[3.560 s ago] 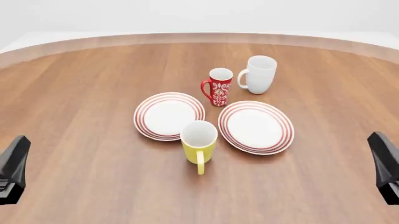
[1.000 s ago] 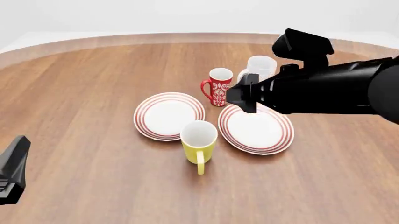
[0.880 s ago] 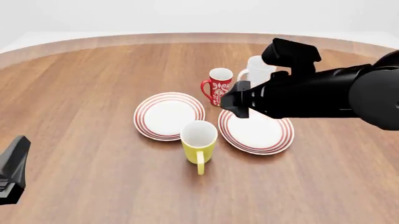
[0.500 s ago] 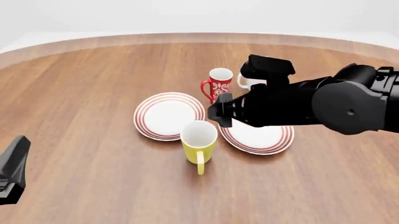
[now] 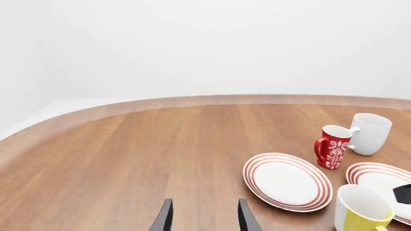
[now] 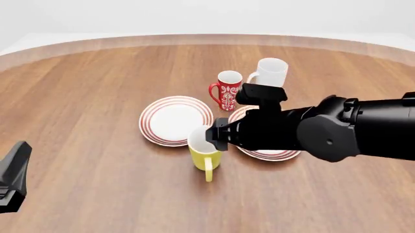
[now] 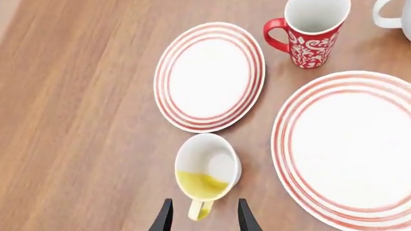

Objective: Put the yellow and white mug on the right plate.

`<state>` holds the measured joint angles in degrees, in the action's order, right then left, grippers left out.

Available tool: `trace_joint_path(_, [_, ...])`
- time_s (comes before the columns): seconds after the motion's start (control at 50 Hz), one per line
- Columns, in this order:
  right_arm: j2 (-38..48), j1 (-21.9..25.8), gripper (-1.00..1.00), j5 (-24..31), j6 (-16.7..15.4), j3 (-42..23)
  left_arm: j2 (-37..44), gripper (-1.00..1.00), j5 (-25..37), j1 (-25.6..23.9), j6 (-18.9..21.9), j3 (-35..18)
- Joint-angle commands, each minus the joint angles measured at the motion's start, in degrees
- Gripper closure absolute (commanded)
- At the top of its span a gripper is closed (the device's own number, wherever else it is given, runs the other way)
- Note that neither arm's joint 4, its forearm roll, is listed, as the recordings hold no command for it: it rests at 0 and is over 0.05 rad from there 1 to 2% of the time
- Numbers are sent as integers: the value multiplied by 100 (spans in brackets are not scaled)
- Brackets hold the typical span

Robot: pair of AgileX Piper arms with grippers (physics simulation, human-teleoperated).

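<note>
The yellow and white mug point(image 6: 205, 158) stands upright between the two plates, its handle toward the table's near edge. My right gripper point(image 6: 217, 137) hovers just above its right rim. In the right wrist view the open fingers of the right gripper point(image 7: 204, 219) straddle the handle of the mug point(image 7: 207, 173) from above. The right plate point(image 6: 269, 155) is mostly hidden under my right arm; the right wrist view shows the plate point(image 7: 347, 144) bare. My left gripper point(image 6: 13, 177) rests open at the near left edge, far from the mug point(image 5: 359, 211).
The twin left plate point(image 6: 175, 120) lies left of the mug. Behind the plates stand a red patterned mug point(image 6: 227, 90) and an all-white mug point(image 6: 271, 72). The right arm's black body spans the right half of the table.
My right arm has swung in from the right, moving left and down until its gripper sits over the yellow mug. The left gripper and all the crockery have stayed put.
</note>
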<state>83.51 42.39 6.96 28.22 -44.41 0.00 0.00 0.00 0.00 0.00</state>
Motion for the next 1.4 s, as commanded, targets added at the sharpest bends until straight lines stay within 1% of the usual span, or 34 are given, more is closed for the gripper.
trace_joint_path(0.02, [260, 107, -100, -440, 186, 236, 0, -100, 0, 0, 0, 0])
trace_joint_path(0.2, [465, 216, -100, -840, 362, 469, 0, -100, 0, 0, 0, 0])
trace_joint_path(0.34, [579, 239, -100, -944, 376, 446, 0, -100, 0, 0, 0, 0])
trace_joint_path(0.44, [781, 306, -100, -1185, 449, 508, 0, -100, 0, 0, 0, 0])
trace_joint_path(0.96, [1068, 370, -100, -1694, 654, 771, 0, -100, 0, 0, 0, 0])
trace_joint_path(1.14, [1196, 407, -100, -1836, 706, 777, 0, -100, 0, 0, 0, 0])
trace_joint_path(1.32, [1465, 485, -100, -2106, 818, 797, 0, -100, 0, 0, 0, 0])
trace_joint_path(1.38, [1441, 515, -100, -2036, 838, 754, 0, -100, 0, 0, 0, 0])
trace_joint_path(1.4, [1506, 526, -100, -2113, 850, 760, 0, -100, 0, 0, 0, 0])
